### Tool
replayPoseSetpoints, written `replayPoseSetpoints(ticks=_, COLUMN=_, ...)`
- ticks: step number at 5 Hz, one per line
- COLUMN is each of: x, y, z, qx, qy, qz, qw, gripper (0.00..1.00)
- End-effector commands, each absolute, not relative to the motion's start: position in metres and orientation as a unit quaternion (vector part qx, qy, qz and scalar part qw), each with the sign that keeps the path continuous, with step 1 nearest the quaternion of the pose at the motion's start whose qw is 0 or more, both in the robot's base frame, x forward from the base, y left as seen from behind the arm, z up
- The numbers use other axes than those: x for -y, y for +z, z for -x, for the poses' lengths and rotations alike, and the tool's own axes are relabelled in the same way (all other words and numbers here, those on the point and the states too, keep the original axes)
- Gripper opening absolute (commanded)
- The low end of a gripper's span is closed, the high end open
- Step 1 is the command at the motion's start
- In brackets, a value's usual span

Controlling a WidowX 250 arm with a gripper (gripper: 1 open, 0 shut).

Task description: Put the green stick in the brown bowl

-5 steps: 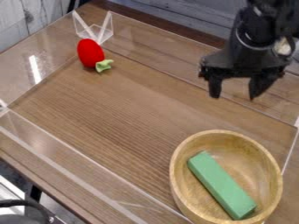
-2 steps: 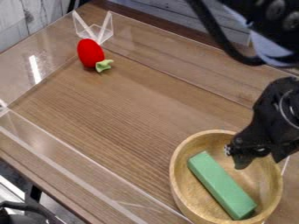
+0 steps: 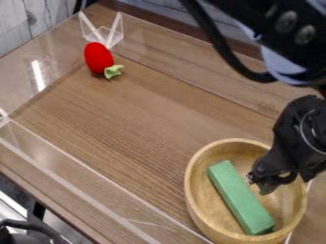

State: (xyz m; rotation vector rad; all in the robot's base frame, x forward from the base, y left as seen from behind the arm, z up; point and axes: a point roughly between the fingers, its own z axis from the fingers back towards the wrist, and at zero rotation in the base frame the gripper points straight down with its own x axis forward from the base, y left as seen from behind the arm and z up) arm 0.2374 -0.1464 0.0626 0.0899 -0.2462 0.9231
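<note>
Meanwhile, at the far left, the red toy (image 3: 98, 57) with its green stem lies on the wooden table (image 3: 114, 124) where it lay a second ago, and it has no part in this job. Further right and nearer the camera, the brown bowl (image 3: 193, 197) stands upright in nearly the same spot as before, its thick rim whole on the near side and partly covered by the arm on the far right.

Inside the bowl, the green stick (image 3: 241, 198) lies aslant, its far end toward the upper left and its near end toward the lower right. It was already in the bowl in the earlier pictures, and its place looks much the same now.

The real change is on the right: the gripper (image 3: 277, 183), up near the back of the table a second ago, has come down to the bowl's right side. Its fingers are spread, with the bowl's right rim between them, and they hang over the bowl to the right of the stick, apparently apart from it.

As things lie, the task looks done. The likely best move is to lift away cleanly; closing or sweeping left could nudge the stick or drag the rim.
</note>
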Motion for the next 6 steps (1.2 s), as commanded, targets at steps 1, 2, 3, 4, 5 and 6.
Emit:
replayPoseSetpoints(ticks=1, x=0.143, y=0.077, z=-0.226, qx=0.119, qy=0.451, qz=-0.024, qw=0.884, gripper=1.00)
replayPoseSetpoints(ticks=2, x=0.140, y=0.077, z=-0.215, qx=0.108, qy=0.462, qz=-0.013, qw=0.880, gripper=1.00)
replayPoseSetpoints(ticks=3, x=0.142, y=0.069, z=-0.210, qx=0.099, qy=0.461, qz=-0.008, qw=0.882, gripper=1.00)
replayPoseSetpoints(ticks=4, x=0.144, y=0.060, z=-0.205, qx=0.092, qy=0.458, qz=-0.006, qw=0.884, gripper=1.00)
replayPoseSetpoints(ticks=5, x=0.146, y=0.053, z=-0.202, qx=0.086, qy=0.448, qz=-0.003, qw=0.890, gripper=1.00)
replayPoseSetpoints(ticks=6, x=0.147, y=0.048, z=-0.200, qx=0.081, qy=0.437, qz=0.001, qw=0.896, gripper=1.00)
